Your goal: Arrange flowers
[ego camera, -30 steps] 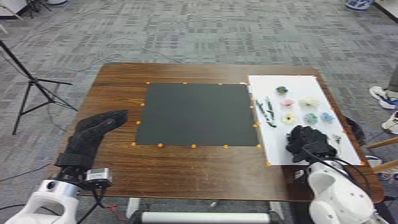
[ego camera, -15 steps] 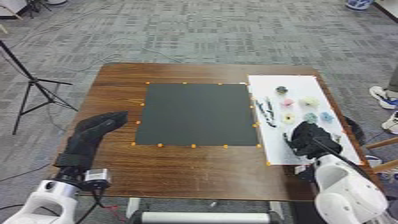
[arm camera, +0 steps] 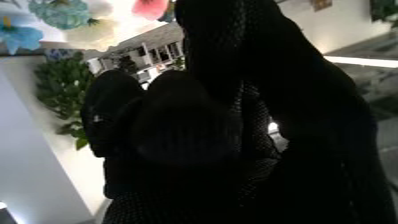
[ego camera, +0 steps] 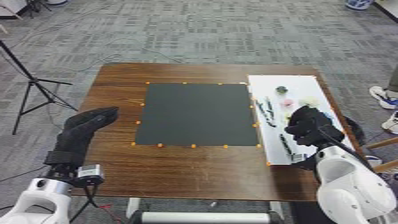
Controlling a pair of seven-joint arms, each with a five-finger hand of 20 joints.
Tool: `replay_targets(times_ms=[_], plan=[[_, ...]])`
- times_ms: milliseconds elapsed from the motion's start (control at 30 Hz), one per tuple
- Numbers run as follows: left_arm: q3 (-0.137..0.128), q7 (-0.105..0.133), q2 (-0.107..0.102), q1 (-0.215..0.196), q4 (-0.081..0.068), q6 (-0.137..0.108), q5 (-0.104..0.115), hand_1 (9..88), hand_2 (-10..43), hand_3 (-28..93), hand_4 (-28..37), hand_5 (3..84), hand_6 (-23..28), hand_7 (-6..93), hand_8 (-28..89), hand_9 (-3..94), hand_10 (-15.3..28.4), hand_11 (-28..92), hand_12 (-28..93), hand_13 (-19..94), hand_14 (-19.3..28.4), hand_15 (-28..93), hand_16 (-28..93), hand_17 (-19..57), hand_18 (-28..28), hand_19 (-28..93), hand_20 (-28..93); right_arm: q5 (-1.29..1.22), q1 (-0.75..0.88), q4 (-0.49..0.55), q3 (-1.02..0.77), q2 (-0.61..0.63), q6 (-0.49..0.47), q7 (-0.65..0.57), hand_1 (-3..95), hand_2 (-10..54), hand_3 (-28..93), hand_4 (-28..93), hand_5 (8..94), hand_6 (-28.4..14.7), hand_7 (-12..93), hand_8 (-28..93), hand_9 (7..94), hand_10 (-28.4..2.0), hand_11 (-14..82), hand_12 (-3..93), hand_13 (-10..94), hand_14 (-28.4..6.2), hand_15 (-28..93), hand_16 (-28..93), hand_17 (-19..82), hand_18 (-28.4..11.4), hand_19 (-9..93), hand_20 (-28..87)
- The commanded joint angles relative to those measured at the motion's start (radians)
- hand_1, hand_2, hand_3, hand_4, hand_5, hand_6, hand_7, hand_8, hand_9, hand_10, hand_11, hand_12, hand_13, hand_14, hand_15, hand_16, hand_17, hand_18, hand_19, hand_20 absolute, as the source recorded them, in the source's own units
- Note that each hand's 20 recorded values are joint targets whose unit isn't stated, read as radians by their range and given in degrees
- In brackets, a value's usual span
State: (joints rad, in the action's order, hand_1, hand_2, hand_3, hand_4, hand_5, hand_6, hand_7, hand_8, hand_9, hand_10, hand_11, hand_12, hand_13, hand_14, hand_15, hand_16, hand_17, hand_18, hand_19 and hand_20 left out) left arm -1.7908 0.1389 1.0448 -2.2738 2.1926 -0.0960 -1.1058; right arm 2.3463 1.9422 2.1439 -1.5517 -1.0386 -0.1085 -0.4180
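Over the white sheet (ego camera: 266, 82) on the table's right side, my right hand (ego camera: 311, 126) is nearly closed and covers some of the flowers. In the right wrist view, the same hand (arm camera: 195, 130) has a teal flower (arm camera: 60, 12), a blue flower (arm camera: 19, 36), a cream flower (arm camera: 93, 32) and a pink flower (arm camera: 151, 7) beyond its fingers. A dark green flower (ego camera: 282, 90) lies farthest back. Dark stems (ego camera: 270, 111) lie along the sheet's left side, and another stem (ego camera: 286, 145) is nearer the front. My left hand (ego camera: 87, 123) stays open above the table's left side.
A black square mat (ego camera: 197, 114) with orange markers around it occupies the middle of the brown table (ego camera: 187, 172). A black tripod (ego camera: 32, 80) stands on the floor at the left.
My right hand has moved away from the sheet's front part, farther back over the flowers, uncovering the front stem. My left hand has shifted slightly left and back.
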Motion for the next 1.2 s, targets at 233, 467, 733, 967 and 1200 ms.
replay_targets(times_ms=[233,467,733,967,1200], plan=[[-0.008,-0.004,0.009,-0.017,0.003,0.013,0.0,28.1,-1.0,69,-15.8,49.3,3.7,15.5,-6,45.5,13.6,20,15,34,16.6,17,1,3.4,8.3,4,13,0.063,0.067,-0.034,-0.028,-0.016,-0.126,-0.009,38.1,-9.5,65,-10,69.6,-4.9,28,0,87.8,-12.2,26.6,25.9,93,-1.8,54,39,63,-14.3,93,47],[-0.006,-0.008,0.011,-0.015,0.003,0.023,-0.004,28.1,-1.1,69,-15.6,49.3,3.7,15.5,-6,45.5,13.6,20,15,34,16.7,17,1,3.4,8.4,4,13,0.09,0.082,-0.038,-0.005,-0.028,-0.157,-0.01,36.5,-9.5,64,-10,69.4,-5.6,28,-5,87.6,-12.7,26.0,25.5,93,-1.9,54,39,62,-14.2,93,47],[-0.006,-0.013,0.012,-0.015,0.004,0.024,-0.005,28.3,-1.2,69,-15.7,49.4,3.8,15.4,-6,45.5,13.5,20,15,34,16.7,17,1,3.4,8.4,4,13,0.111,0.086,-0.048,0.02,-0.032,-0.188,-0.023,38.3,-9.5,64,-11,69.1,-5.8,28,-4,87.2,-12.9,26.3,25.6,93,-1.8,54,39,62,-13.9,93,47],[-0.009,-0.012,0.015,-0.019,0.006,0.028,-0.004,28.4,-1.1,68,-15.5,49.4,3.8,15.4,-6,45.5,13.6,20,15,34,16.8,17,1,3.4,8.4,4,13,0.097,0.079,-0.062,0.037,-0.042,-0.224,-0.049,66.7,-9.5,26,3,64.5,-3.1,31,28,87.8,-8.9,19.6,46.6,92,-1.2,54,37,63,-12.7,93,47],[-0.007,-0.016,0.017,-0.012,0.004,0.037,0.0,28.6,-1.2,68,-15.5,49.2,3.9,15.1,-6,45.2,13.7,20,15,34,16.7,17,1,3.5,8.3,4,13,0.056,0.066,-0.072,0.034,-0.046,-0.248,-0.07,93.1,-9.5,-28,42,61.4,-2.3,39,26,89.1,-7.4,18.7,52.2,92,-0.6,56,39,63,-12.0,93,46]])
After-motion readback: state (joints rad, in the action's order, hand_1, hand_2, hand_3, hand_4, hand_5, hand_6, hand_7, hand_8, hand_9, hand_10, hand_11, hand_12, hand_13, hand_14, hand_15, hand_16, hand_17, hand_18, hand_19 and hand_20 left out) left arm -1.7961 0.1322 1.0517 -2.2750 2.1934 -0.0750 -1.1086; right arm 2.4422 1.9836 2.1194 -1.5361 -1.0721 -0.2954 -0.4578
